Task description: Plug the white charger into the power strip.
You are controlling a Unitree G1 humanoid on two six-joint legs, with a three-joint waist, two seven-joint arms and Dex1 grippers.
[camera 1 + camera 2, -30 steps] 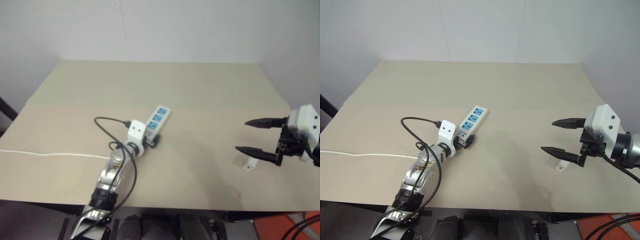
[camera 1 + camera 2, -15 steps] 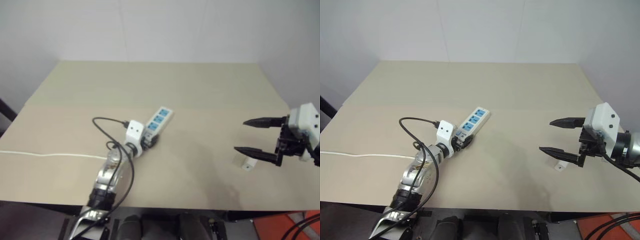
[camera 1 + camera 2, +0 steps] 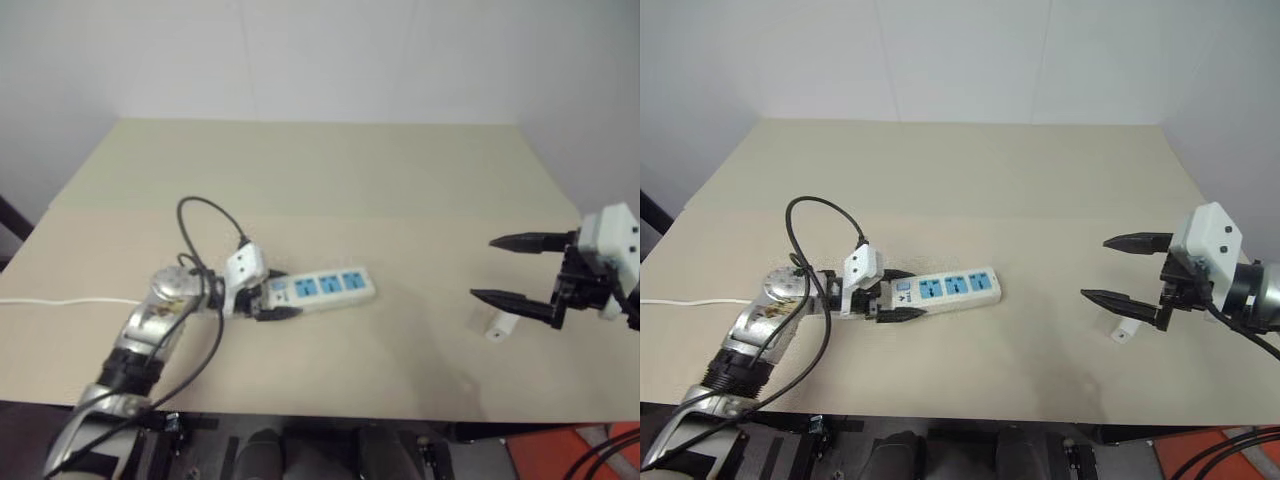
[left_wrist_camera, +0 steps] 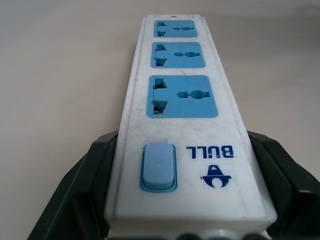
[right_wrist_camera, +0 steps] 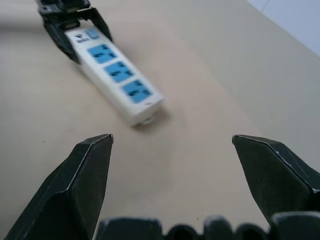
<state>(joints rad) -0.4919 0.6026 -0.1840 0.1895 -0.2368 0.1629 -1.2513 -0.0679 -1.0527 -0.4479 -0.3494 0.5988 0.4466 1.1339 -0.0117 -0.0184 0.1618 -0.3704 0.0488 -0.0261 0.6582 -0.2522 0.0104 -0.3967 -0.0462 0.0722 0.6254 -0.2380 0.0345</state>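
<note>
— Left gripper [image 3: 895,293]: what has it got?

— Its two black fingers [image 4: 82,192] are clamped on the strip [image 3: 945,288], one on each long side, at the end with the blue switch [image 4: 159,166] and the blue logo. That end sits between the fingers; the three sockets run away from the gripper in a row.

— And the strip's place on the tabletop [image 3: 970,180]?

— Left of the middle, nearer the front edge than the back, lying roughly parallel to the front edge. Its free end points toward the right edge. Whether it rests flat on the surface or is lifted a little, I cannot tell.

— Where is the charger [image 3: 1123,331]?

— Near the right edge, toward the front, well apart from the strip. It is a small white block lying on the tabletop, just below and beside the lower finger of the right gripper [image 3: 1122,271], apart from it as far as I can see.

— State of that right gripper?

— Spread wide, holding nothing. It hangs above the tabletop with both fingers pointing toward the strip, which its wrist view shows at the upper left, beyond the left fingertip.

— Anything else around?

— A thin white cord [image 3: 680,300] runs across the tabletop from the left edge toward the left arm. A black cable [image 3: 805,215] loops up over the left wrist. Behind the table stands a plain pale wall [image 3: 960,60].
</note>
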